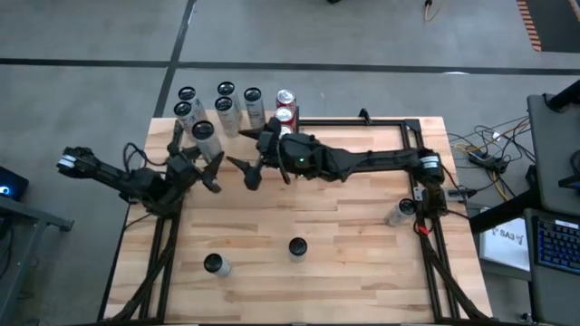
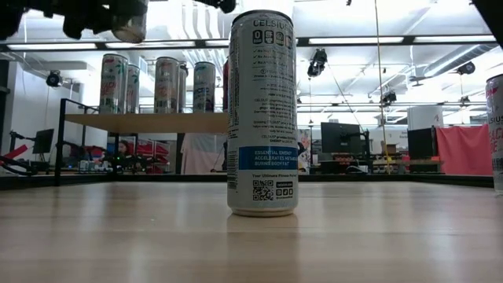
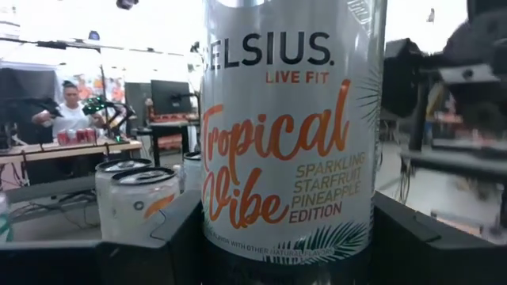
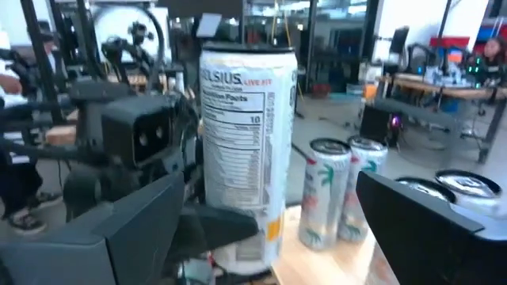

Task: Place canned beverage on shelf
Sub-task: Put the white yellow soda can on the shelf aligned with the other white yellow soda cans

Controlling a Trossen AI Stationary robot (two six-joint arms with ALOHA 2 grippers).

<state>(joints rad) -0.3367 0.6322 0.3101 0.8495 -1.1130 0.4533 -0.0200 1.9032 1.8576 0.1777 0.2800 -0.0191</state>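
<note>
1. The Celsius can stands upright between the fingers of the left gripper, lifted clear of the tabletop at the near edge of the shelf; in the high view its lid shows at that gripper's tip.
2. The left gripper is closed about the can's lower body, jaws roughly half apart, matching the can's width.
3. Handling, as I judge it: a slim aluminium can, stiff if full, its thin wall denting under hard squeeze; the printed skin is smooth and likely slippery. Mid-body, on opposite sides, is the best hold, axis kept vertical.
4. The right gripper hangs just beside the can, jaws spread wide, holding nothing.
5. On the shelf stand other cans in a cluster, near the held can.
6. Farther from the shelf, three loose cans stand on the tabletop.
</note>
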